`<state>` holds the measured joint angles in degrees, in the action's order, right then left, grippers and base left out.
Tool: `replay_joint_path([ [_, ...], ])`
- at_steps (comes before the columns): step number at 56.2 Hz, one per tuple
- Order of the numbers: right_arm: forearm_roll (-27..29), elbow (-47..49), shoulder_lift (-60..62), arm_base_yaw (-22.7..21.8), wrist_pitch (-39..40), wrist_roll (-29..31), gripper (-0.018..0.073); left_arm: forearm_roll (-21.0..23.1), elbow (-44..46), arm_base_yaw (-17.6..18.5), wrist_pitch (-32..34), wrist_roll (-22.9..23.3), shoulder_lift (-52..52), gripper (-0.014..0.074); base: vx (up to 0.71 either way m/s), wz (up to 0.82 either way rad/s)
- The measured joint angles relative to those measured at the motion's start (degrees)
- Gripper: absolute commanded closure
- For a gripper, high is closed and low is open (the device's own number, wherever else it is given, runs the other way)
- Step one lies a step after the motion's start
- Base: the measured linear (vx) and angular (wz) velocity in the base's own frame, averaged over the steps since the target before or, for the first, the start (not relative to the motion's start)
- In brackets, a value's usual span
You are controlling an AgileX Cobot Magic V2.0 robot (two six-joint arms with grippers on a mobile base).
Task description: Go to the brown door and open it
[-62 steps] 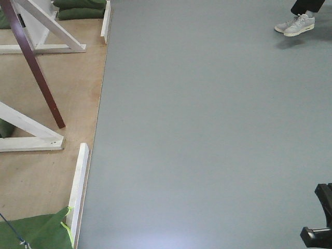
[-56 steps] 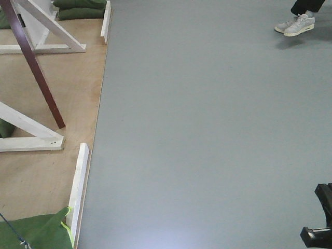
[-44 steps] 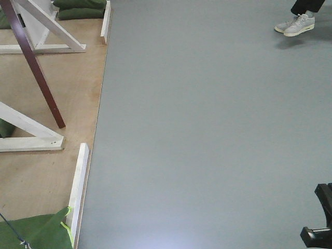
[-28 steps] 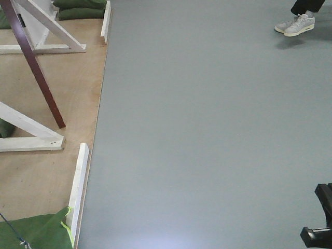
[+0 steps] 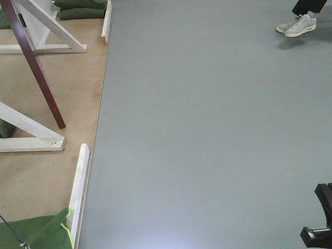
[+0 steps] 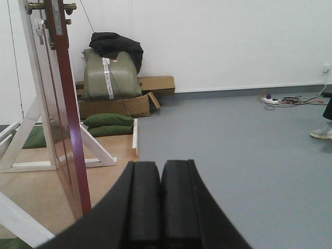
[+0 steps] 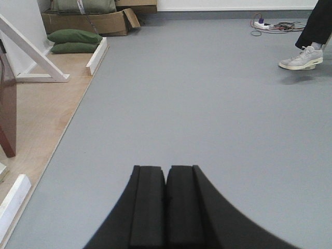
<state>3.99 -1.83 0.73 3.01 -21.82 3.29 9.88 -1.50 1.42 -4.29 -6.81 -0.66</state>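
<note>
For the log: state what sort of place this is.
Probably an indoor test lab: a free-standing brown door in a white braced frame, green sandbags at its base, cardboard boxes.

- The brown door point(image 6: 68, 104) is a glossy reddish-brown, and its lever handle point(image 6: 35, 7) is brass-coloured.
- The frame beams point(image 5: 32, 133) are white.
- The floor point(image 5: 207, 129) is plain blue-grey.
- The plywood platform point(image 5: 67, 83) is pale tan.
- The sandbags point(image 6: 108, 120) are dark green.
- The cardboard boxes point(image 6: 114, 105) are brown.
- The bag point(image 6: 116, 78) is olive-grey with a white strap, under a black garment point(image 6: 116, 44).
- The sneaker point(image 5: 296, 26) is light grey with an off-white sole.
- The left end effector point(image 6: 161, 168) and the right end effector point(image 7: 166, 171) are matte black.
</note>
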Motion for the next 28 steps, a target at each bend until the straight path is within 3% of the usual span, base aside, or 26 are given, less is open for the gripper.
replay_joint_path([
  [28, 0.0, 0.0, 0.0, 0.0, 0.0, 0.0, 0.0559, 0.0, 0.0, 0.0, 0.0, 0.0, 0.0, 0.06, 0.13, 0.01],
])
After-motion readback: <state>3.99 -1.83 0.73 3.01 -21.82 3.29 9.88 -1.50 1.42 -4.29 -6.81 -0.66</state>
